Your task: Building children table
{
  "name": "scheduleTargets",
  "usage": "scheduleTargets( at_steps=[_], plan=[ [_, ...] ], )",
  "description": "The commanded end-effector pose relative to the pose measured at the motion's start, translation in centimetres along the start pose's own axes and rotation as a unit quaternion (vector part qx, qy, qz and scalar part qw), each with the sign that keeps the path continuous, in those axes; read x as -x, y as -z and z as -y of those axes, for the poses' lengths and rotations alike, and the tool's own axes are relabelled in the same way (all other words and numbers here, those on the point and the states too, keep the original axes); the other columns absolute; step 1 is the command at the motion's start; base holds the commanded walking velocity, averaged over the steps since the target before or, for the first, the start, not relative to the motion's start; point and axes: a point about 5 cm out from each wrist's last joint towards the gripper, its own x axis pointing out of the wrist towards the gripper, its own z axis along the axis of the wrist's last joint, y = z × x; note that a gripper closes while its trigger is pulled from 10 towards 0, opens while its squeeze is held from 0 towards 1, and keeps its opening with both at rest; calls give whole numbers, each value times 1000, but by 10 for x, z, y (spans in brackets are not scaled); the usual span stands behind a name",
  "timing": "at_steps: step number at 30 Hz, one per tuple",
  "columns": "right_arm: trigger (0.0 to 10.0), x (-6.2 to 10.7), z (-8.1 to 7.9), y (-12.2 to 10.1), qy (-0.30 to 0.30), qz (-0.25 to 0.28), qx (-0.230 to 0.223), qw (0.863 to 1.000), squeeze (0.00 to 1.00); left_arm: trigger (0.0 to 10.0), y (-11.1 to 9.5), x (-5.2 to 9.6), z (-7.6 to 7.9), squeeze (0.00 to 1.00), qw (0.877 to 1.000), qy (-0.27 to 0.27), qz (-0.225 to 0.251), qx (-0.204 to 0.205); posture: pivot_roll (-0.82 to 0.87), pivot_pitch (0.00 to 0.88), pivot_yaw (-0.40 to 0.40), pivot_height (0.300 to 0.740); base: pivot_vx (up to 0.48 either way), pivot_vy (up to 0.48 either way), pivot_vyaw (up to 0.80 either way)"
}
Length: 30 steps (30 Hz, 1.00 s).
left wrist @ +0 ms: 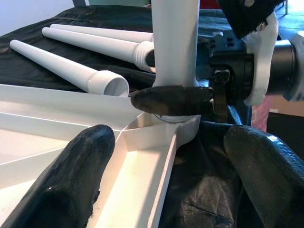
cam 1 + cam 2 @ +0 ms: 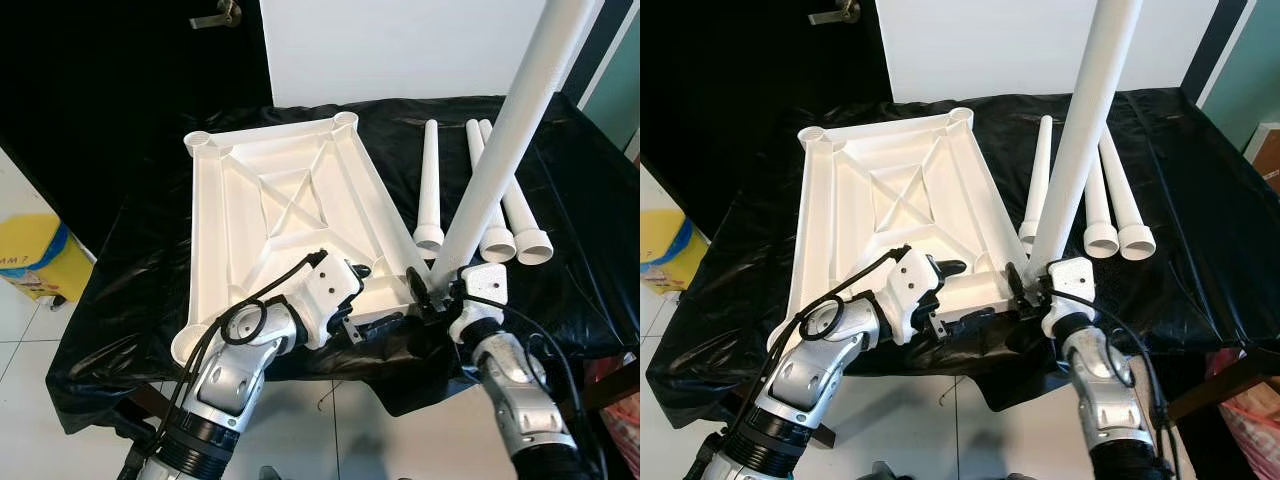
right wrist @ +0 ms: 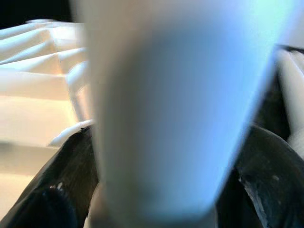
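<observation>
A white plastic tabletop [image 2: 215, 230] lies upside down on the black-covered table. One white leg [image 2: 500, 150] stands tilted in its near right corner socket [image 1: 183, 126]. My right gripper [image 2: 432, 290] is shut on the base of this leg, and its black fingers [image 3: 57, 185] flank the leg [image 3: 175, 104]. My left gripper [image 2: 372, 298] is open at the tabletop's near edge, just left of that socket. One of its fingers [image 1: 71, 175] hangs over the inside of the tabletop and the other over the cloth. Three loose legs [image 2: 490, 215] lie on the cloth to the right.
The black cloth [image 2: 140, 290] drapes over the table's front edge, with tiled floor below. A yellow and blue object [image 2: 35, 255] sits on the floor at the left. A white panel [image 2: 400, 50] stands behind the table. A pink bag [image 2: 625, 420] is at the far right.
</observation>
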Motion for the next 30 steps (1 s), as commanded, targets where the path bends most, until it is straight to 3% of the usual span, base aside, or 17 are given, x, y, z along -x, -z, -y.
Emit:
scheduleTargets(
  at_steps=[1,6,13,14,15,16,27,28,29,30],
  plan=[
    [10000,-3,-1,-2,-28,6,-1,1000,0,10000,3,-1,-2,0,1000,-16,-9,5,-35,40,31,740,0,0,0],
    [10000,-10,1,-6,-90,4,9,996,0,10000,3,0,-2,0,1000,-15,-8,4,-33,37,36,740,0,0,0],
    [10000,-14,-1,-5,-125,-1,19,992,0,10000,2,-1,-1,0,1000,-10,-9,2,-33,34,40,740,0,0,0],
    [2745,-13,0,-4,-128,-5,21,991,0,10000,2,-1,-1,0,1000,-9,-9,2,-33,33,40,740,0,0,0],
    [2745,-13,1,-2,-130,-8,23,991,0,10000,2,-1,-1,0,1000,-8,-9,2,-33,33,40,740,0,0,0],
    [0,-12,1,-1,-131,-11,22,991,0,10000,2,-1,-1,0,1000,-8,-9,1,-32,31,39,740,0,0,0],
    [0,-7,3,11,-126,-29,7,992,0,10000,2,-3,-1,0,1000,-4,-9,-4,-37,12,43,740,0,0,0],
    [6118,-6,3,11,-123,-31,4,992,0,10000,2,-3,-1,0,1000,-3,-9,-5,-37,12,43,740,0,0,0],
    [10000,-6,3,13,-117,-33,0,993,0,10000,2,-3,-1,0,1000,-2,-9,-5,-38,10,44,740,0,0,0],
    [10000,-7,2,14,-110,-36,-6,993,0,10000,2,-3,0,0,1000,-2,-9,-5,-38,9,44,740,0,0,0]
  ],
)
